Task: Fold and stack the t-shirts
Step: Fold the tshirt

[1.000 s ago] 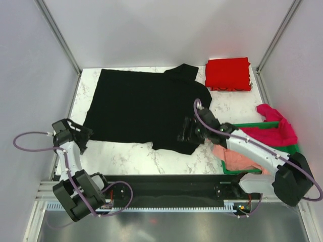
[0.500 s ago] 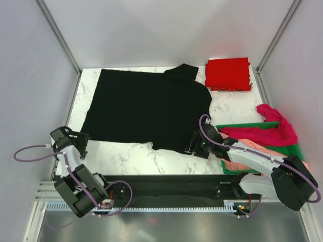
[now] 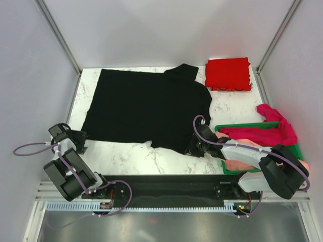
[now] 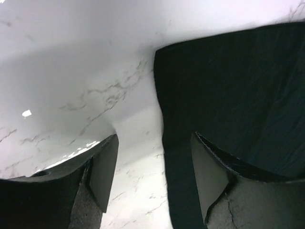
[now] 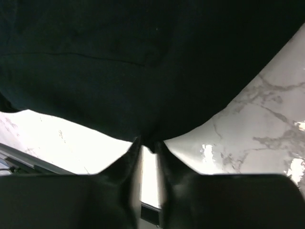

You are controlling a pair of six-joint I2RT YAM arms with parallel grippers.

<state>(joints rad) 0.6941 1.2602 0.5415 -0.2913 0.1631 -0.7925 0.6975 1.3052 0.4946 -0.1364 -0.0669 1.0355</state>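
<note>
Right gripper (image 5: 147,143) pinched nearly closed on near hem of black shirt (image 3: 146,103); left gripper (image 4: 153,143) wide open, straddling its left edge over table (image 3: 126,156), holding nothing

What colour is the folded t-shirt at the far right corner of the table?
Bright red. The folded t-shirt shows best in the top external view.

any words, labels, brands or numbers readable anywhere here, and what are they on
No text can be read in any view.
red t-shirt: dark marks along its near folded edge, possibly print, too small and blurred to read.
black t-shirt: plain, no lettering visible.
green bin: no label visible.
</note>
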